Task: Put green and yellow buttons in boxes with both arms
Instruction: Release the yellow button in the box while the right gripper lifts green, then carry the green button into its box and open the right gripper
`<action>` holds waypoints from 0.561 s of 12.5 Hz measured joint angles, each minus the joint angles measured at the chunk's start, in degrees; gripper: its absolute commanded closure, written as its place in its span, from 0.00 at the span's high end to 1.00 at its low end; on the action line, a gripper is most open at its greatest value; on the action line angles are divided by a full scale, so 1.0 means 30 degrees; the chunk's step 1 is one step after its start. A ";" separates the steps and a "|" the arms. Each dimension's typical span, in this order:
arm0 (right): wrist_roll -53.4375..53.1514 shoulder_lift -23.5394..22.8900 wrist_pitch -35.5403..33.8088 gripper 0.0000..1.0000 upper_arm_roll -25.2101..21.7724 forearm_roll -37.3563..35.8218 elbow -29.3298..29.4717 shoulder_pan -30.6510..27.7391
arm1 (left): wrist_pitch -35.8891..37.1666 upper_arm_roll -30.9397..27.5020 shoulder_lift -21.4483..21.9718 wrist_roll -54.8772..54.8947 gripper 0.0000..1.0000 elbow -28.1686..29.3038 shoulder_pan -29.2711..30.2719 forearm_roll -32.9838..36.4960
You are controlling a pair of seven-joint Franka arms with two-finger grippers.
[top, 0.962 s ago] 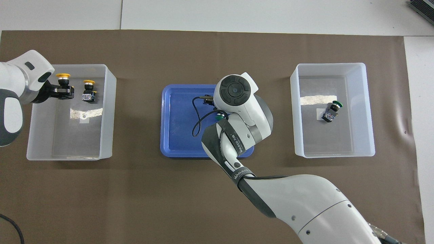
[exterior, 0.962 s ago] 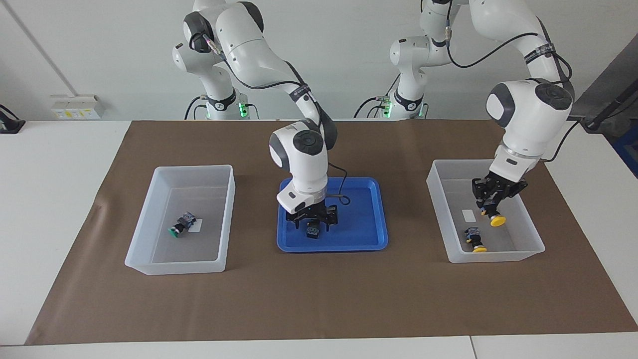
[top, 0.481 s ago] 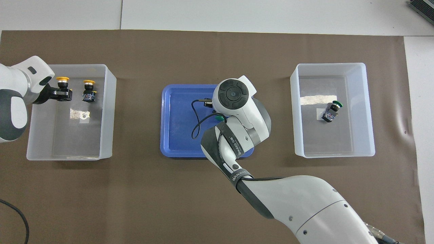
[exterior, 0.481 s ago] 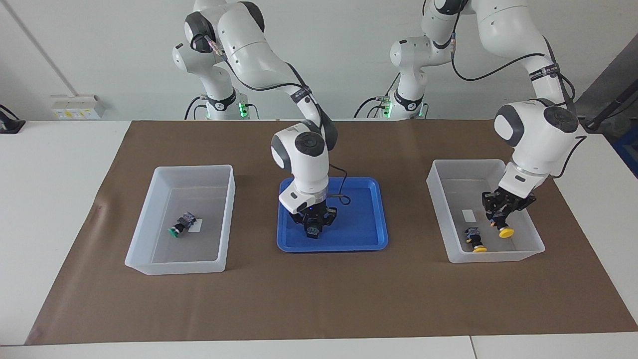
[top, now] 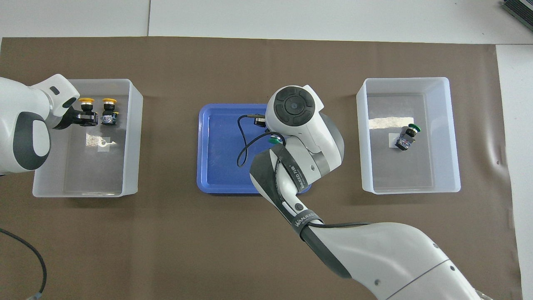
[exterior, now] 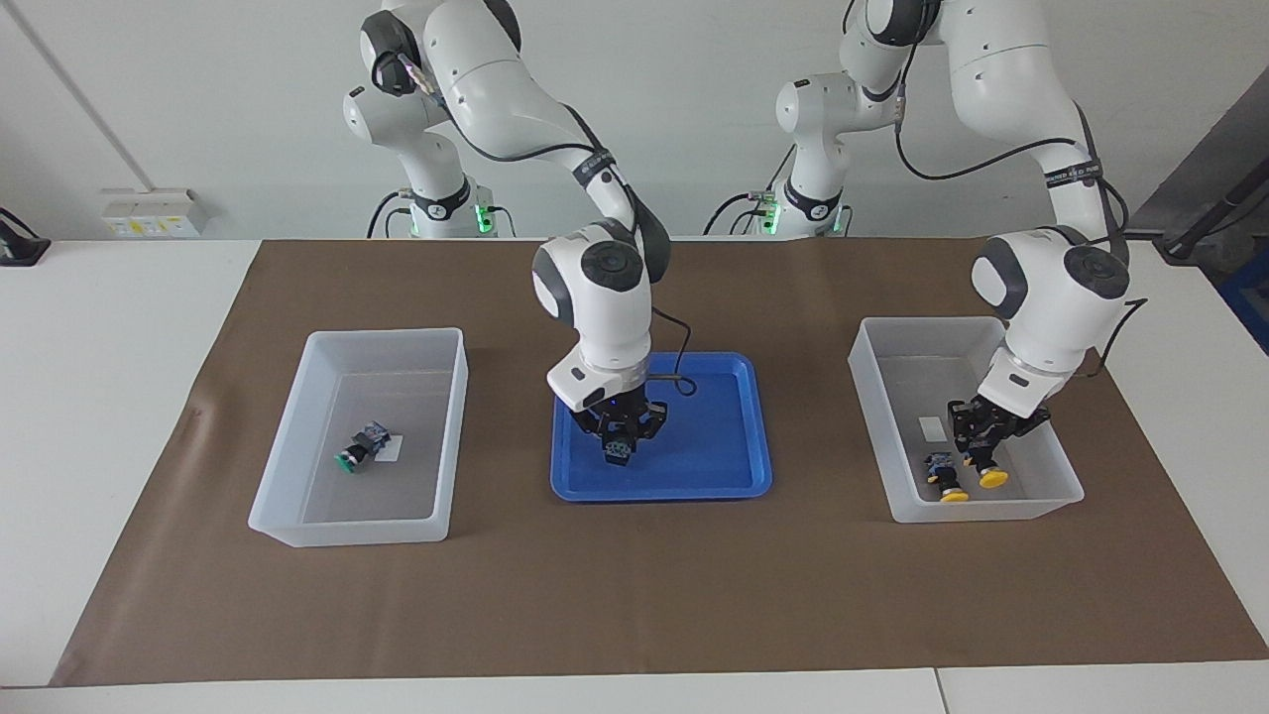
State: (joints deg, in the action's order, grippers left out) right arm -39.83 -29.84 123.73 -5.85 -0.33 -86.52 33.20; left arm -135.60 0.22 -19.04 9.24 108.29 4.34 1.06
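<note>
Left gripper [exterior: 981, 448] is clamped on a small, light, hard yellow button [exterior: 991, 478] by its blocky body, low inside its box [exterior: 872, 397]. Right gripper [exterior: 619, 439] squeezes a green button [top: 273, 141] over the blue tray [exterior: 734, 476].

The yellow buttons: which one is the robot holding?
The yellow button clamped in the left tool, low inside the box. The other yellow button lies loose on the box floor beside it, with nothing gripping it.

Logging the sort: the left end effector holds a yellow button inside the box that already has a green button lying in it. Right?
Not quite. In the facing view the left end effector holds a yellow button inside the box, but the button already lying there is yellow, not green.
</note>
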 measured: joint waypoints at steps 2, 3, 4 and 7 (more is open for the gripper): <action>0.0662 0.2214 -0.2275 0.00 -0.0030 -0.0001 0.0040 -0.1339 | -0.0485 0.0015 -0.0216 0.0001 0.17 -0.0001 0.0000 0.0000; 0.1663 0.3177 -0.3335 0.00 -0.0034 0.0000 -0.0035 -0.2196 | -0.0664 0.0014 -0.0266 0.0002 0.42 0.0000 0.0001 0.0000; 0.2825 0.3803 -0.3965 0.00 -0.0043 -0.0001 -0.0250 -0.3066 | -0.0760 0.0013 -0.0273 0.0005 0.66 -0.0001 0.0000 0.0000; 0.7409 0.4314 -0.3714 0.00 -0.0055 0.0005 -0.1823 -0.6025 | -0.0963 0.0013 -0.0273 0.0013 0.90 -0.0002 0.0000 -0.0001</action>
State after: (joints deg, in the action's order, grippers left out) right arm -17.60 -16.90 112.58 -6.02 -0.31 -91.98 15.13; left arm -138.49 0.26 -19.86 9.27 108.28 4.34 1.06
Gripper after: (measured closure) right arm 0.590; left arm 0.441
